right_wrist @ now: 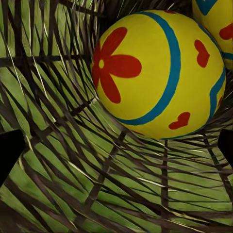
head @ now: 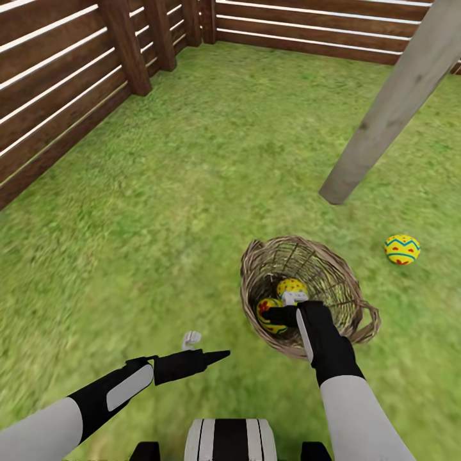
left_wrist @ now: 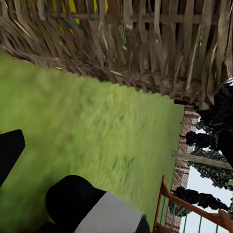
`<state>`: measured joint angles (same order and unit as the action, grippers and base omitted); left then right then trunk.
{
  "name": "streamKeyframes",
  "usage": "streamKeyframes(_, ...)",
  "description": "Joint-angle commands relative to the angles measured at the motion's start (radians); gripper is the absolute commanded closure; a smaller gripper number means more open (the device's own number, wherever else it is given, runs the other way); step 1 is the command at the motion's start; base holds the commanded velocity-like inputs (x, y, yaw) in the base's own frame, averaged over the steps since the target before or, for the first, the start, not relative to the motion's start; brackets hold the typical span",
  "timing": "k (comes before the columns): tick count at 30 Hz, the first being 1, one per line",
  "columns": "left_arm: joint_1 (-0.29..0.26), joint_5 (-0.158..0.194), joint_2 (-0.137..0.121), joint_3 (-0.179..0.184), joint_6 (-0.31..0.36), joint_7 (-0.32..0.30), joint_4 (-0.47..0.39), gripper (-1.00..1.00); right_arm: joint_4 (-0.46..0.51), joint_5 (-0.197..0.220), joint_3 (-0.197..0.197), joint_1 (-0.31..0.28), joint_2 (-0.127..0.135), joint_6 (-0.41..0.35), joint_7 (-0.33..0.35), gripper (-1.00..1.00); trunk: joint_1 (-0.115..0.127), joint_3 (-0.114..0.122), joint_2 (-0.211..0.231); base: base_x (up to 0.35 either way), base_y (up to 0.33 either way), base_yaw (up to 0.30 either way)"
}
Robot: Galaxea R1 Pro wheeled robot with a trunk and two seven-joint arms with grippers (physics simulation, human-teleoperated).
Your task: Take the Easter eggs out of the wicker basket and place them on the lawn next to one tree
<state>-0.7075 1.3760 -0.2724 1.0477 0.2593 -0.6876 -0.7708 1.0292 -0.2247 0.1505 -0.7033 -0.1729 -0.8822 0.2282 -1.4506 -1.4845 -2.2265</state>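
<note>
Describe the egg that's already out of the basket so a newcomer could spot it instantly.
Start at the pale grey-beige slanting tree trunk on the green lawn. Past its base, beside the brown woven wicker basket, lies a yellow egg with blue zigzag bands and red marks. Unlike the two eggs inside the basket, it sits alone on open grass.

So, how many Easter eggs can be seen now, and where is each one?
3. Two lie inside the wicker basket: a flowered egg by the right gripper and a dotted egg behind it. A third egg lies on the lawn near the tree trunk.
</note>
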Motion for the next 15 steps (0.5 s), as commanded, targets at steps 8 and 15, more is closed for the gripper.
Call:
streamKeyframes(8, -0.001, 0.011, 0.001, 0.003, 0.007, 0.001, 0.002, -1.0, 0.002, -0.01, 0.003, -0.001, 0.0, -0.008, 0.011, -1.0, -0.004, -0.014, -0.008, 0.0, 0.0, 0.056)
streamKeyframes(15, -0.001, 0.011, -0.001, 0.005, 0.008, 0.001, 0.005, -1.0, 0.003, -0.012, 0.004, -0.018, 0.0, -0.024, 0.012, -1.0, -0.004, -0.015, -0.008, 0.098, -0.023, 0.005)
